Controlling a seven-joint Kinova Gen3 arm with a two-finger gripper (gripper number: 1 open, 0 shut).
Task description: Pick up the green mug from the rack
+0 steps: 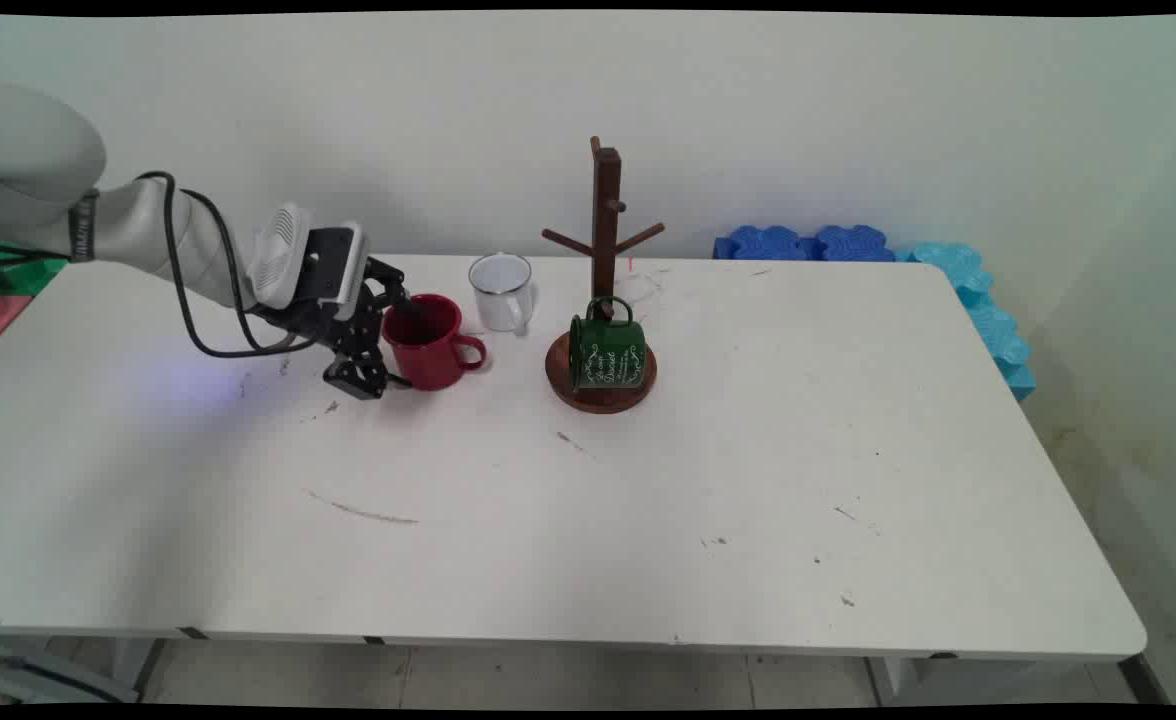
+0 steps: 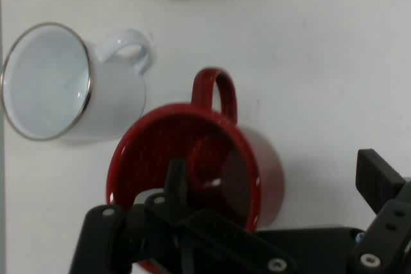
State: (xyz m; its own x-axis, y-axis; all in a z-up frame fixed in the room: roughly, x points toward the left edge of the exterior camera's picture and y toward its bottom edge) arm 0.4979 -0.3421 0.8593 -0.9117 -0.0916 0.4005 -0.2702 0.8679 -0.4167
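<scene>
Nearest us, the white rectangular table [image 1: 648, 520] is scuffed and bare across its front half. Left of centre, the black two-finger gripper [image 1: 386, 345] comes in low from the left, tilted down to the rim of the glossy red enamel mug [image 1: 435, 350]. That mug stands upright on the table, handle pointing right, towards the stand.

We read the jaws as wide open, straddling the mug's near wall. One finger [image 2: 174, 181] dips inside the bowl and the other [image 2: 379, 174] hangs outside. A gap shows between the outer finger and the mug, so nothing is gripped. It's a straddle, not a clamp.

Just behind and right of the red mug is the white enamel mug with a dark rim [image 1: 500, 292]. It is upright, close by but not touching.

Further right, the dark green mug with white lettering [image 1: 608, 355] hangs by its handle from a low peg of the brown wooden mug tree [image 1: 605, 210]. Its upper pegs are bare.

Against the far wall, blue foam puzzle tiles [image 1: 808, 243] run off the right side.

The main view gives the layout and the arm's low angle. It hides how deep the inner finger sits. The hand view shows both fingers either side of the wall and the white mug's empty inside. It cuts off the tree but for a sliver of base, and the green mug entirely.
</scene>
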